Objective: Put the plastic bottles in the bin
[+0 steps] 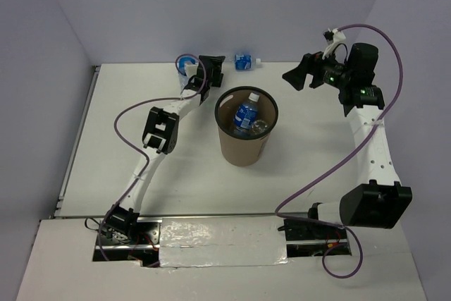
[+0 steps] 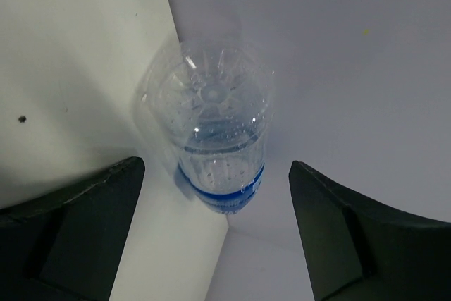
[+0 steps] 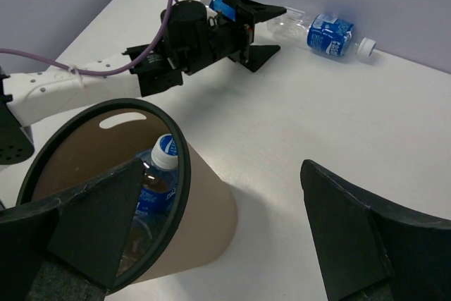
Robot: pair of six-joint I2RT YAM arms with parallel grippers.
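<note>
The brown bin [image 1: 246, 147] with a black rim stands mid-table and holds a blue-labelled bottle [image 1: 246, 112] and a clear one [image 1: 259, 127]. My left gripper [image 1: 206, 68] is open at the back wall. A blue-labelled bottle [image 2: 211, 125] lies just ahead of its fingers, base towards the camera, ungripped; it shows in the top view [image 1: 187, 64]. Another blue-labelled bottle [image 1: 244, 60] lies at the back wall, also in the right wrist view [image 3: 328, 33]. My right gripper [image 1: 297, 75] is open and empty, raised right of the bin [image 3: 204, 209]. No green-labelled bottle shows.
The purple back wall meets the table right behind the two loose bottles. The left arm [image 3: 106, 79] stretches past the bin's left side. Purple cables loop over the table beside both arms.
</note>
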